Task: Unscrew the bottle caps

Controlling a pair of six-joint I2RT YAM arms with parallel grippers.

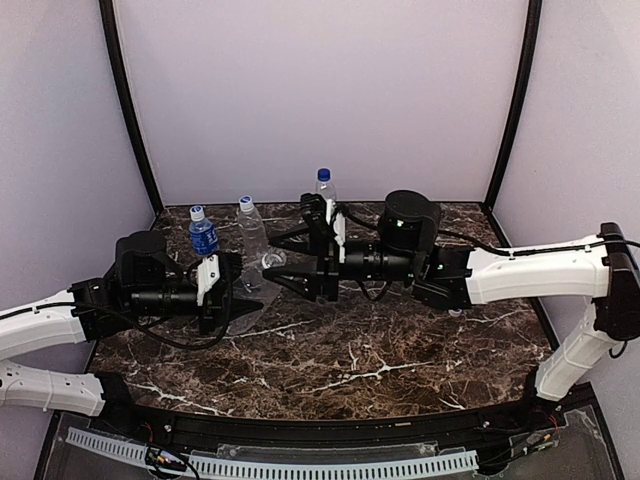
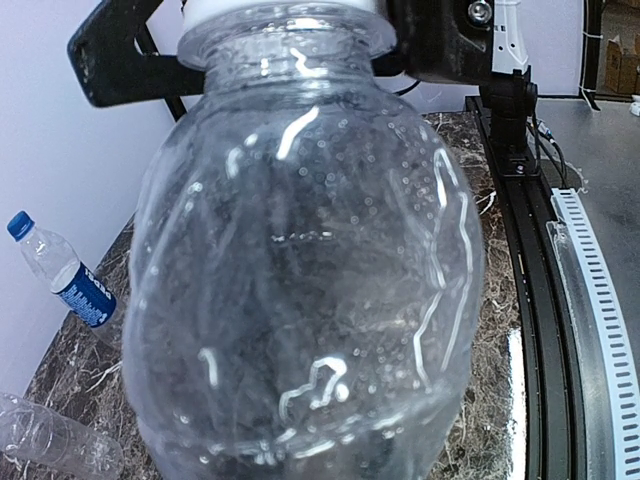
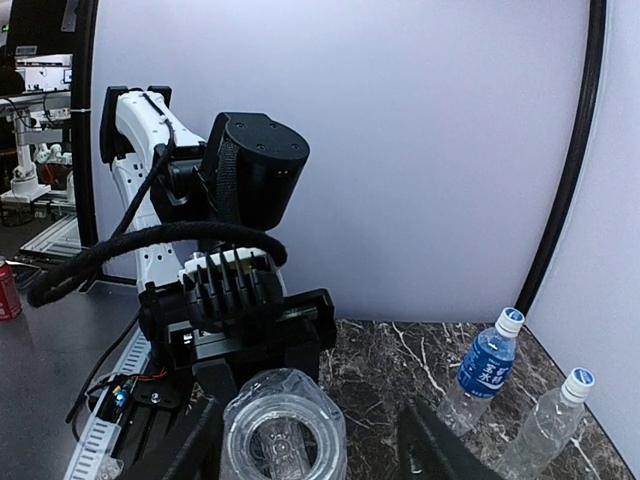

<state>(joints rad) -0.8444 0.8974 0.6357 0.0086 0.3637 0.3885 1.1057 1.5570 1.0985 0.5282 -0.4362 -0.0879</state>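
Note:
My left gripper [image 1: 222, 290] is shut on a clear unlabelled bottle [image 1: 252, 297] that lies level, neck pointing right. This bottle [image 2: 300, 260] fills the left wrist view and hides the left fingers. A white band [image 2: 280, 10] rings its neck. I cannot tell whether a cap sits on it. My right gripper [image 1: 270, 261] is open, one finger on each side of the neck end [image 3: 283, 430], and neither finger presses it. At the back stand a blue-labelled bottle [image 1: 203, 238] with a white cap [image 1: 197, 212], an unlabelled bottle [image 1: 251, 232] with a white cap [image 1: 245, 201], and a third bottle [image 1: 326, 192] with a blue cap [image 1: 323, 174].
The dark marble table [image 1: 360, 350] is enclosed by pale walls with black corner posts [image 1: 130, 110]. A black rail with a white toothed strip [image 1: 300, 462] runs along the near edge. The third bottle stands just behind the right arm's wrist.

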